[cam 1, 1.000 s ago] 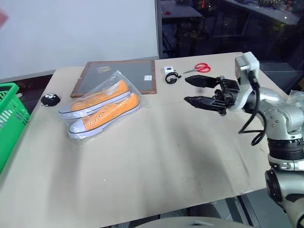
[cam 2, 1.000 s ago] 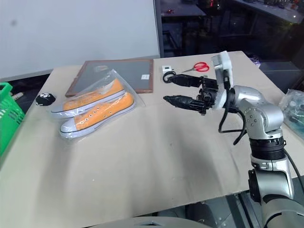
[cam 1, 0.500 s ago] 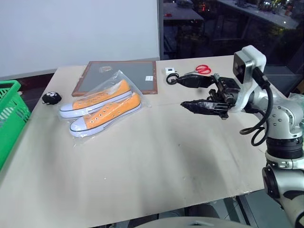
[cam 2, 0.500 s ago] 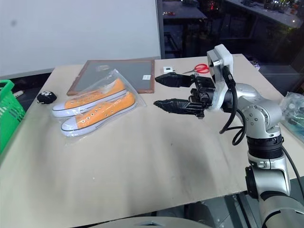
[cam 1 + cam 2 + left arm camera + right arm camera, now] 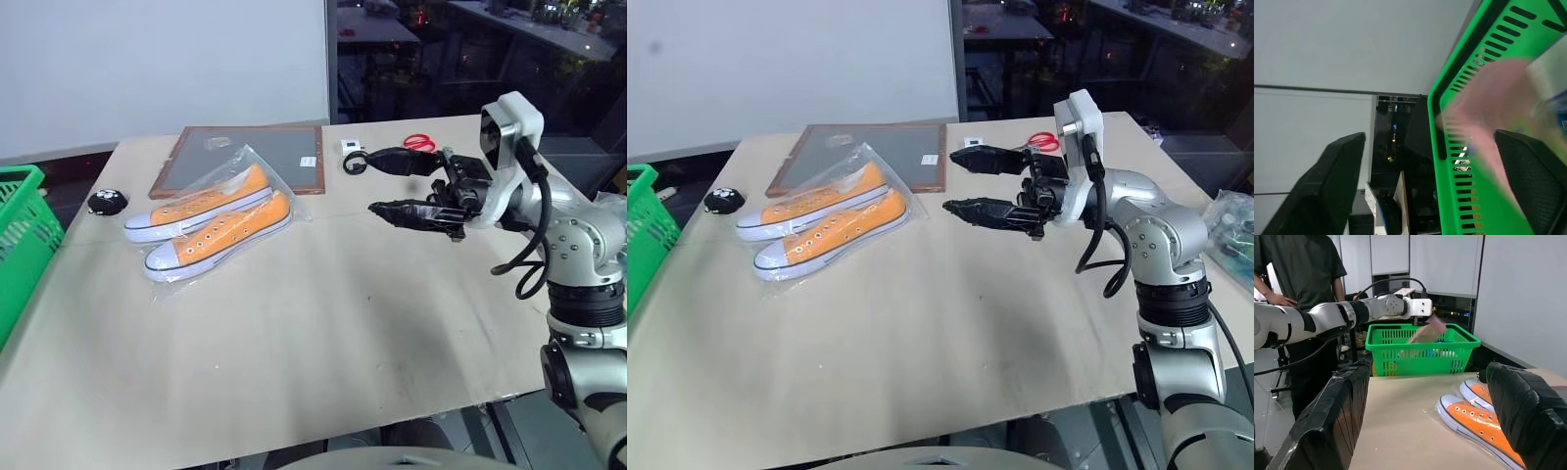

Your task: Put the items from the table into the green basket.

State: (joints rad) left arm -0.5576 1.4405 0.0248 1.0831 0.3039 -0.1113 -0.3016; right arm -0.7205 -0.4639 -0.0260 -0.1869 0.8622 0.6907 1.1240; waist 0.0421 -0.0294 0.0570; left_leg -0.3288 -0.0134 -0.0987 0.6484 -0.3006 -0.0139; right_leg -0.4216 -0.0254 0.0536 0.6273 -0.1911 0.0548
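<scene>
My left gripper (image 5: pixel 1429 136) hangs over the green basket (image 5: pixel 1420 352), its black fingers (image 5: pixel 1327 186) spread open. A long pink packet (image 5: pixel 1426 333) shows blurred and tilted just below it, over the basket's mouth and partly hidden by one finger. My right gripper (image 5: pixel 370 181) is open and empty, held above the table (image 5: pixel 323 343) and pointing toward the orange sneakers in a clear bag (image 5: pixel 211 217). Behind the sneakers lies the brown-framed board (image 5: pixel 245 157). The red-handled scissors (image 5: pixel 419 143) lie at the far edge, behind the right gripper.
A small black object (image 5: pixel 106 202) sits near the table's left edge, close to the basket (image 5: pixel 20 245). A little white piece with a black ring (image 5: pixel 353 157) lies by the board. A person (image 5: pixel 1298 264) stands behind the left arm. Some goods lie in the basket.
The view has shifted slightly. The things on the table lie where they were, and my right gripper stays open in almost the same place.
</scene>
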